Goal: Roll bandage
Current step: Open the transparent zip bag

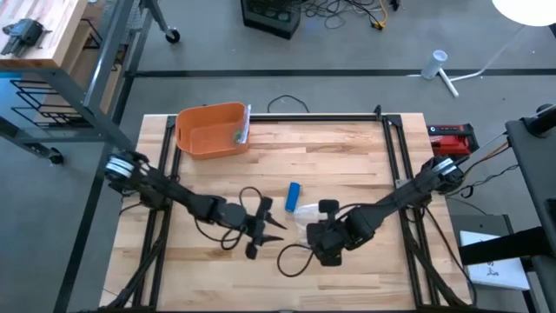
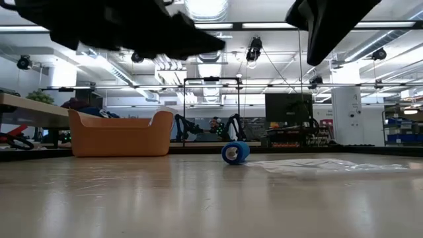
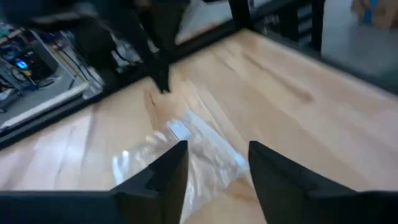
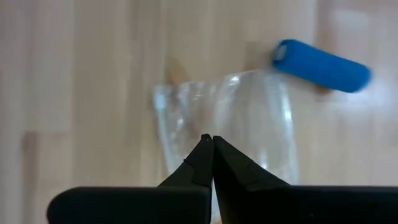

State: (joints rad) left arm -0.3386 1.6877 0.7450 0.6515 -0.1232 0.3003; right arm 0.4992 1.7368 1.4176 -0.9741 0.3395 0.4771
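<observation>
Item: blue bandage roll [image 1: 294, 196]. It is located at the centre of the high view, lying on the wooden table [image 1: 347, 139], just above a clear plastic wrapper [image 1: 306, 211]. In the low view it is seen on its side, centre frame, resting on the tabletop and touched by neither arm. It appears fully wound; no loose tail can be made out.

Item: left gripper [image 1: 265, 226]. It is placed left of centre in the high view, raised off the table. Its fingers [image 3: 168, 171] are spread apart and nothing is held between them; the wrapper is seen ahead of them in the left wrist view.

Item: right gripper [image 1: 323, 236]. It is placed lower centre in the high view, near the wrapper. Its tips are pressed together, closed on nothing visible; they are seen over the wrapper in the right wrist view.

Item: orange bin [image 1: 211, 130], upper left of the table, well apart from the roll.

Risks, judged:
- The roll is round and free, so it is likely to be rolled away by a glancing touch.
- The wrapper is light and slippery; it may be dragged or caught in place of the bandage.
- The two grippers are near each other; a collision is possible if both are brought to the roll together.
- A loose end may be hard to find.
</observation>
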